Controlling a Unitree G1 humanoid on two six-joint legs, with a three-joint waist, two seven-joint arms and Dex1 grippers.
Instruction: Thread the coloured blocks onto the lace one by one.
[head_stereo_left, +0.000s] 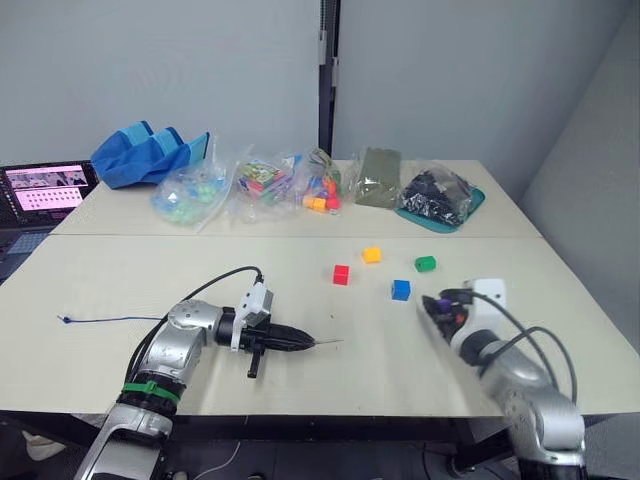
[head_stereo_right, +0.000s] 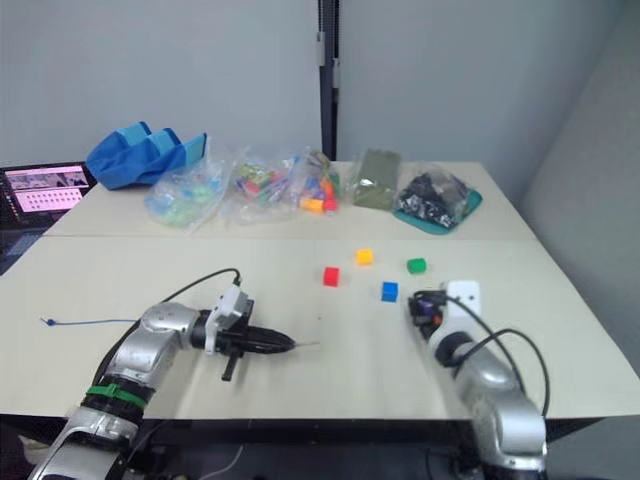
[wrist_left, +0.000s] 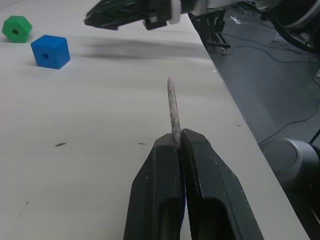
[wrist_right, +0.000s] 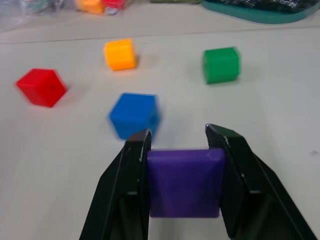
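Here the left tool (wrist_left: 178, 145) pinches the lace (head_stereo_left: 110, 319) by its pale tip (wrist_left: 173, 107); the right tool (wrist_right: 182, 145) clamps the purple block (wrist_right: 184, 182) above the worktop (head_stereo_left: 300, 340); no writing is legible

Purple block (wrist_right: 184, 182) pinched between the right gripper's (wrist_right: 183, 142) fingers, just above the table. Red (head_stereo_left: 341, 274), orange-yellow (head_stereo_left: 371, 254), green (head_stereo_left: 425, 264) and blue (head_stereo_left: 400, 289) blocks lie loose, apart, mid-table. Lace's (head_stereo_left: 105, 319) pale stiff tip (wrist_left: 173, 111) sticks out of the closed left gripper (wrist_left: 179, 142), thin blue cord trailing left along the tabletop.
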